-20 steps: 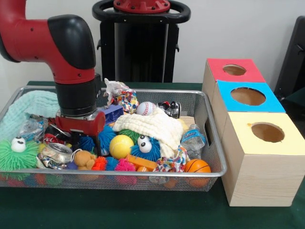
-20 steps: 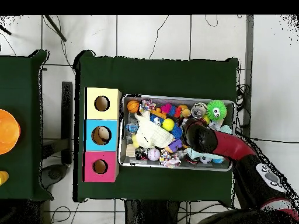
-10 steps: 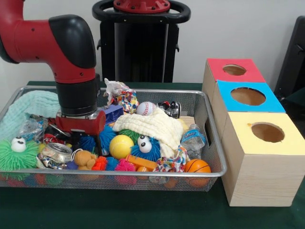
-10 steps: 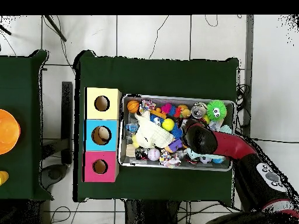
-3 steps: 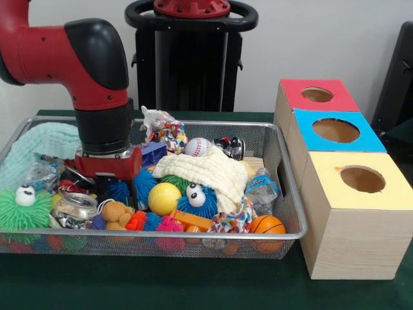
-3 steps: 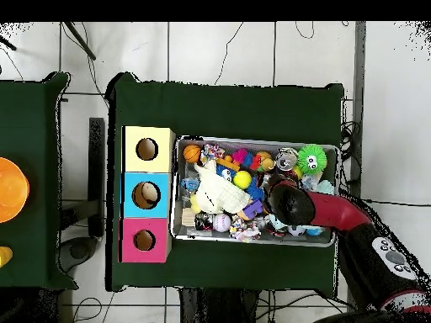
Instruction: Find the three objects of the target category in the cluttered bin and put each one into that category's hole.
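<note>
Bin (image 5: 284, 187) still full of clutter; no sign of anything dropped into box (image 5: 352, 206) holes. Gripper (image 5: 106, 177) buried low among toys at bin's left, fingers hidden, cannot tell whether closed. Yellow ball (image 5: 164, 197) just beside, loose

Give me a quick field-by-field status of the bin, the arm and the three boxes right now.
bin: wire mesh basket, crowded with toys, cloths and balls
arm position: wrist lowered into the basket's left part in the front view
gripper: hidden in the clutter, state unreadable
balls visible: yellow ball, baseball, mini basketball
boxes: red box, blue box, yellow box, beside the basket, holes up
in holes: nothing visible
</note>
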Motion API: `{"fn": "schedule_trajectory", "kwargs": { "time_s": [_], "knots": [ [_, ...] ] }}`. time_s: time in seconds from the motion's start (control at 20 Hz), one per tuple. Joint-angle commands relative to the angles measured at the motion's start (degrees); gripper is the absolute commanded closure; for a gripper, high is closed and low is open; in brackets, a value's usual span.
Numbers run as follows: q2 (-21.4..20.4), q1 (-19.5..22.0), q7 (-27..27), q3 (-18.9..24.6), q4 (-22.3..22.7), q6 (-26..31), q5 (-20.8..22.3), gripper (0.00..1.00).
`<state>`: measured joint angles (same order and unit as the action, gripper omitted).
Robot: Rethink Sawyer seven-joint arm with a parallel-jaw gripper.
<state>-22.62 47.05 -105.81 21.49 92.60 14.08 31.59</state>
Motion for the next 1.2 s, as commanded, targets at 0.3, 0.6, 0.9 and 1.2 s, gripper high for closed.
{"fn": "schedule_trajectory", "kwargs": {
  "time_s": [0.3, 0.6, 0.9, 1.2],
  "knots": [
    [-0.3, 1.3, 7.7, 3.7, 0.5, 4.5, 5.6, 1.00],
    [-0.8, 2.6, 8.4, 4.8, 1.0, 5.7, 5.9, 1.00],
    [-1.5, 3.1, 8.3, 5.3, 1.7, 6.2, 6.1, 1.00],
    [-1.5, 3.3, 6.8, 5.5, 1.7, 6.7, 5.2, 0.00]
  ]
}}
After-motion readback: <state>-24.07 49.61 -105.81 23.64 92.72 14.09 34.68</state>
